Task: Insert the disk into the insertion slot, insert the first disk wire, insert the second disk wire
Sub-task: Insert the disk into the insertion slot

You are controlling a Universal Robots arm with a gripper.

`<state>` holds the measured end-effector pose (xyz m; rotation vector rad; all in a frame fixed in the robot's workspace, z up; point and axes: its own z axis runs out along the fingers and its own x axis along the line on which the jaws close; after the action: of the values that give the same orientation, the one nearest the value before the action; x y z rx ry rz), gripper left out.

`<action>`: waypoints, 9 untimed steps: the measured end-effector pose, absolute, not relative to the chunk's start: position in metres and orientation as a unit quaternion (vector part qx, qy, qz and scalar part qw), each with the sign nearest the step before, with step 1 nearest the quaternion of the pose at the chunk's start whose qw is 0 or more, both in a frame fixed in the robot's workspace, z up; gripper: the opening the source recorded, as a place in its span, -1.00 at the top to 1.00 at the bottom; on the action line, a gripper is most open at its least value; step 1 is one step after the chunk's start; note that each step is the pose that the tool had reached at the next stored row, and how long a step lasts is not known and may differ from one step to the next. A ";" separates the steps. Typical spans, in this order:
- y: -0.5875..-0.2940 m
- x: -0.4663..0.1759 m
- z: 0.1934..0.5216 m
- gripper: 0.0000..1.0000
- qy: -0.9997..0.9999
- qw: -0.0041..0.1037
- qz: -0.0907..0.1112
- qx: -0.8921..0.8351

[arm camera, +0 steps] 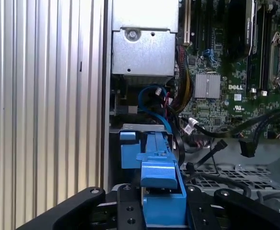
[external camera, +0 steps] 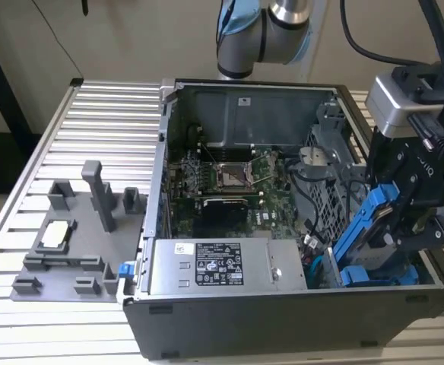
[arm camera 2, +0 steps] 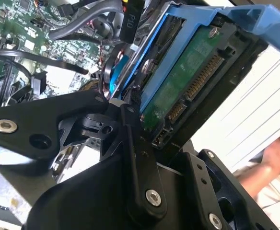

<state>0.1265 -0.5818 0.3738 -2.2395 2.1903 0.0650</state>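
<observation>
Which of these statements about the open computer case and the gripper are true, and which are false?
1. The gripper grips the disk by its blue frame. True.
2. The disk lies flat. False: it is tilted, over the corner of the computer case at the exterior view's right.
3. The computer case is open and its motherboard shows. True.
4. The grey fixture stands on the table at the exterior view's right of the computer case. False: the grey fixture stands at the exterior view's left of it.
</observation>
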 end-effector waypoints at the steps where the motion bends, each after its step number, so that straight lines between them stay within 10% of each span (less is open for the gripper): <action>1: -0.582 0.126 0.373 0.34 0.699 0.004 0.021 -0.715; 9: -0.582 0.127 0.372 0.34 0.699 0.004 0.021 -0.715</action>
<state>0.1265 -0.5818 0.3720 -2.2395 2.1904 0.0649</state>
